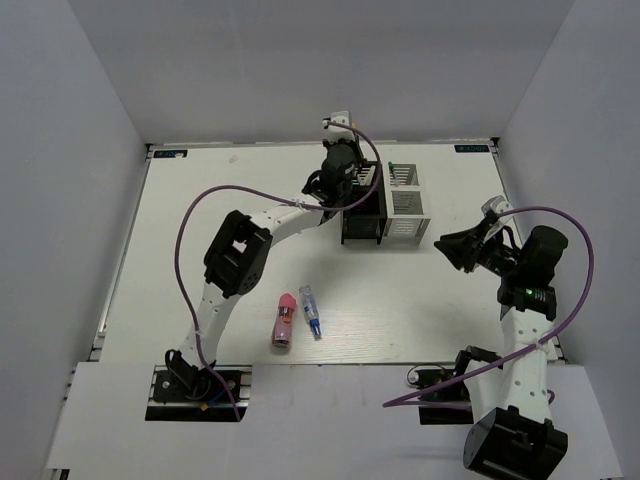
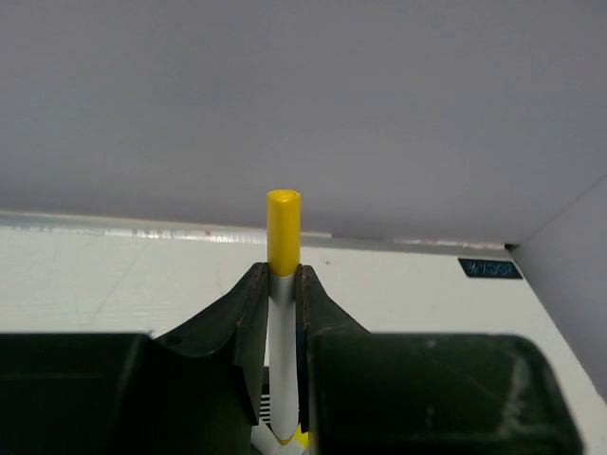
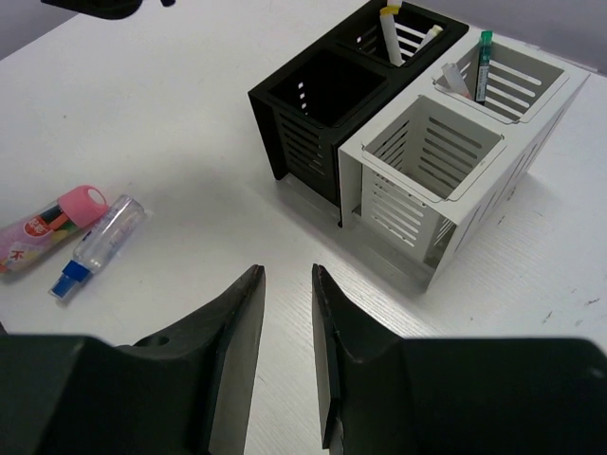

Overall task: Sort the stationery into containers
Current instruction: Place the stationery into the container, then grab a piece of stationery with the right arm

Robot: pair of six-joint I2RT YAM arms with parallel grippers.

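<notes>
My left gripper point(image 1: 345, 185) hovers over the far compartment of the black box point(image 1: 362, 222). In the left wrist view it point(image 2: 282, 277) is shut on a white pen with a yellow end point(image 2: 283, 223), held upright. The white box point(image 1: 408, 203) stands against the black box's right side. In the right wrist view a green-ended pen point(image 3: 484, 62) stands in the white box point(image 3: 446, 204) and a yellow-ended pen point(image 3: 391, 33) in the black box point(image 3: 303, 142). A pink tube point(image 1: 285, 320) and a clear blue-tipped tube point(image 1: 311, 313) lie on the table. My right gripper point(image 3: 287, 275) is open and empty.
The right gripper point(image 1: 455, 250) sits right of the boxes, pointing toward them. The two tubes also show at the left of the right wrist view, the pink tube point(image 3: 47, 223) and the clear tube point(image 3: 100, 245). Grey walls enclose the table on three sides.
</notes>
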